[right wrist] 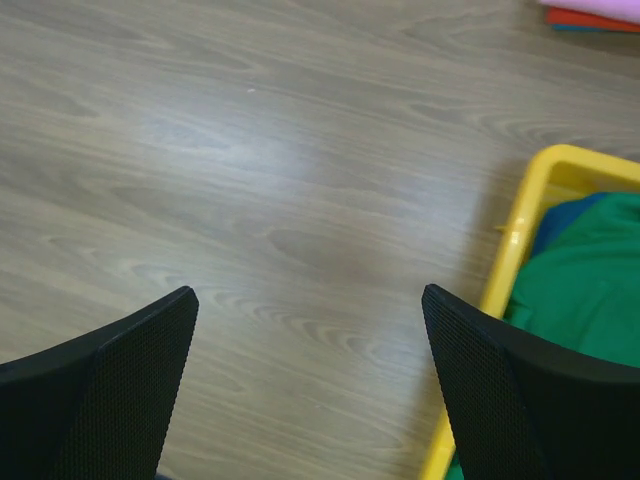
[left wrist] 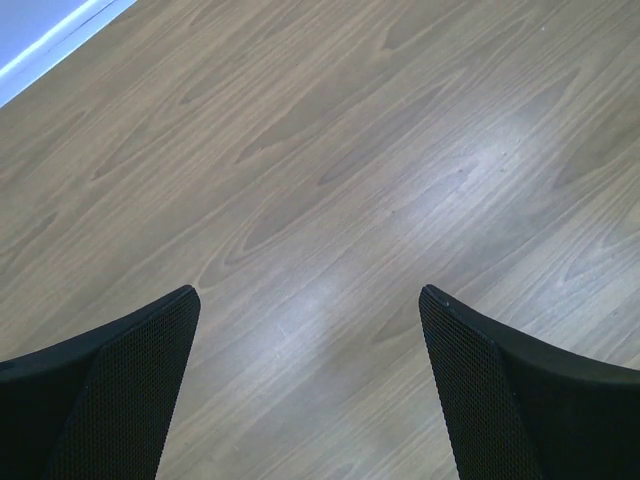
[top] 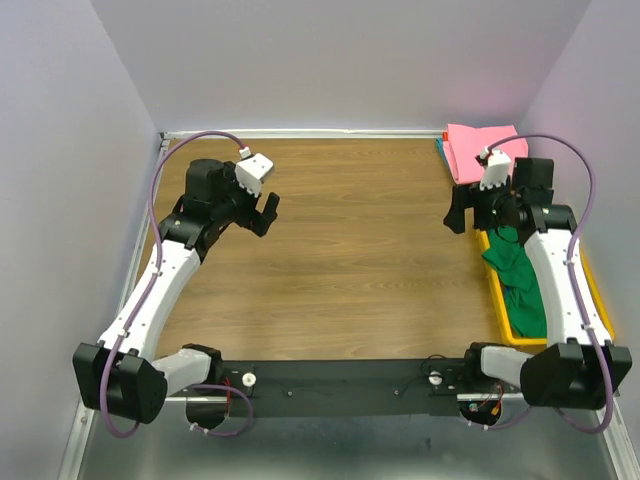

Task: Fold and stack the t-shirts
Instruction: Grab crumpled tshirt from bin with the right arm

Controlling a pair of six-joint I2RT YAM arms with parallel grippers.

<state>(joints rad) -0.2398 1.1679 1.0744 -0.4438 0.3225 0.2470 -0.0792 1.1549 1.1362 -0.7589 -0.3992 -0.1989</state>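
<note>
The dark green t-shirt (top: 515, 285) lies crumpled in the yellow tray (right wrist: 510, 250) at the right edge of the table (top: 350, 230). Blue fabric (right wrist: 565, 215) peeks from under it, likely a second shirt. A folded pink t-shirt (top: 478, 148) tops a stack in the far right corner, with a teal edge (top: 440, 148) and a red-orange layer (right wrist: 590, 17) beneath. That makes one green, one pink, and perhaps three more partly hidden; one tray; two arms. The right end effector (right wrist: 310, 295) hangs just beside the tray with fingers spread and nothing between them. The left end effector (left wrist: 310, 300) is equally agape over bare wood, well apart from any cloth. A pinch on the bunched green could drag the blue out too, or snag the tray wall and tip it.
</note>
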